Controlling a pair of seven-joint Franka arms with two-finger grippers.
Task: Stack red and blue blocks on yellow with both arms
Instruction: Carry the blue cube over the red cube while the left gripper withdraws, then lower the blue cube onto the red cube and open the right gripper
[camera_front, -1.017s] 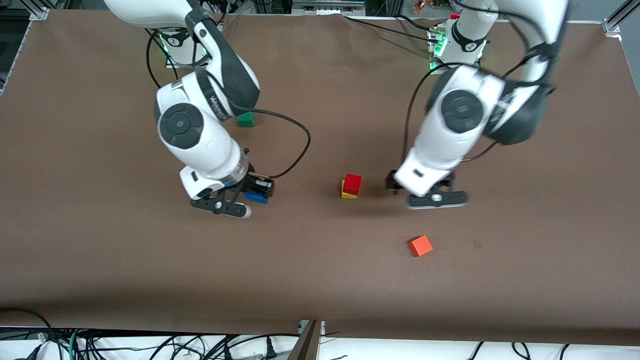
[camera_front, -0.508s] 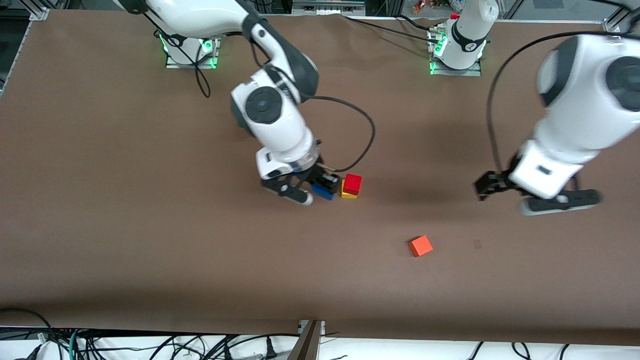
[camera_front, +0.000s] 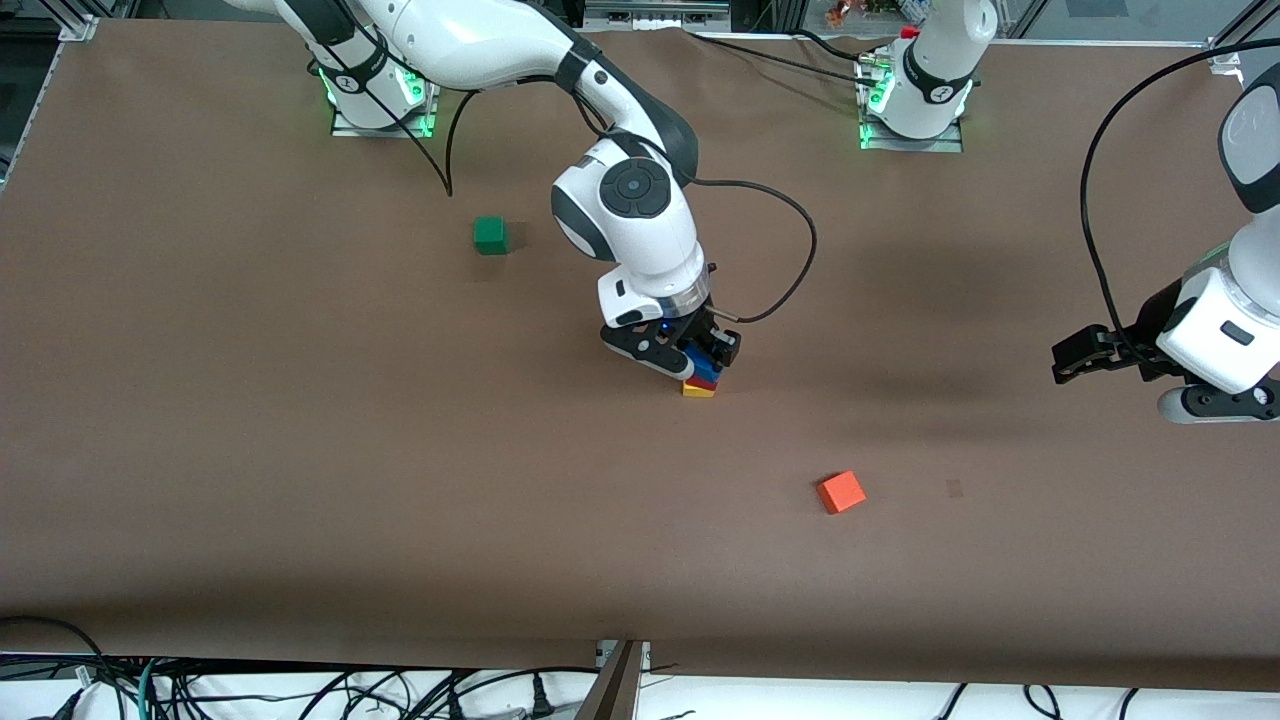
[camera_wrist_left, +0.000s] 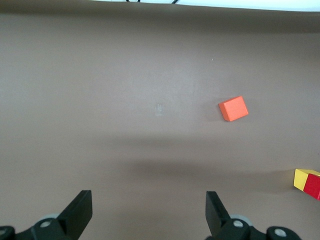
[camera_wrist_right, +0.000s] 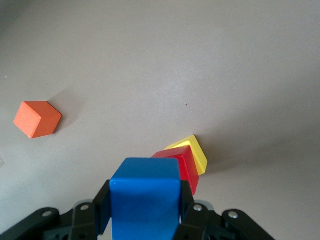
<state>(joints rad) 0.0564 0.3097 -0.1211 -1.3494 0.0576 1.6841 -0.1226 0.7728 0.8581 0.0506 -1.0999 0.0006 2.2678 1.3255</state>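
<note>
With its fingers clamped on the blue block (camera_wrist_right: 145, 197), the right gripper (camera_front: 690, 357) hung over the red block (camera_wrist_right: 179, 167) on the yellow block (camera_wrist_right: 194, 151), where squaring edges before release seemed wise; the left gripper (camera_wrist_left: 149, 215), fingers spread, waited over bare table (camera_front: 250, 450).

The brown table (camera_front: 200, 450) carries a green cube (camera_front: 490, 235), orange cube (camera_front: 841, 492) and yellow cube (camera_front: 698, 390).

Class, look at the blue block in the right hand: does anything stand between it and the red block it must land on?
Nothing visible does. The right hand holds the blue block over the bare-topped red block.
</note>
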